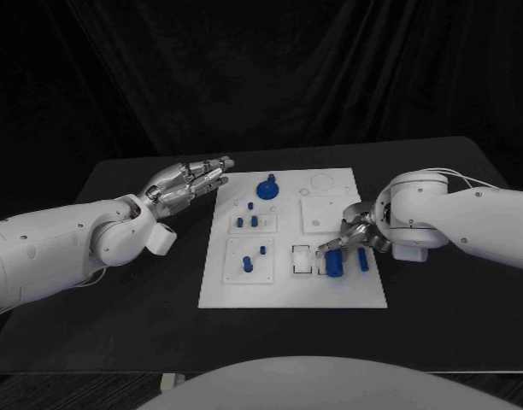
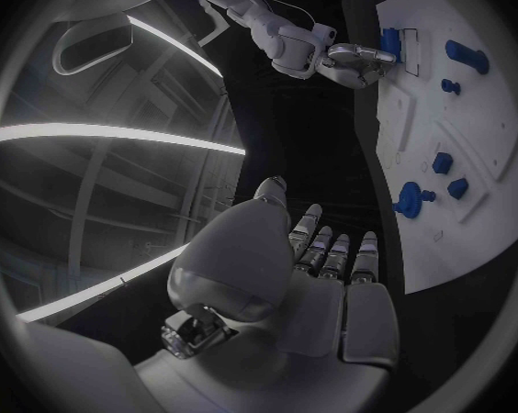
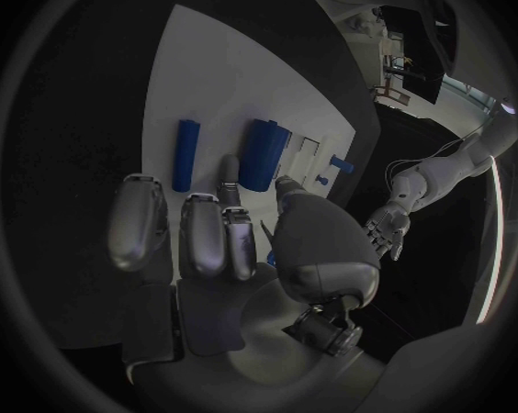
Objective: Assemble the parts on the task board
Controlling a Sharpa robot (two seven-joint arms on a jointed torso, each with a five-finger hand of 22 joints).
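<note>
Matte black table (image 1: 114,299) carries the flat white task board (image 1: 292,295), smooth plastic with shallow rectangular recesses. No writing is legible. Blue parts: a round knobbed piece (image 1: 267,185) at its far end, a thick cylinder (image 1: 337,264) and slim bar (image 1: 362,260) near. Right hand (image 1: 350,236), silver metal, fingers spread over the cylinder, whether gripping I cannot tell. Left hand (image 1: 188,184) hovers beside the board, fingers straight, holding nothing.

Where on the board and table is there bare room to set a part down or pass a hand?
Bare board along its near edge, below the slots. Bare black table at the far right corner, and in front between the arms. Crowded: the near-right slots, where the right hand hangs over the blue parts, and the far-left edge, beside the left hand and blue knob.
</note>
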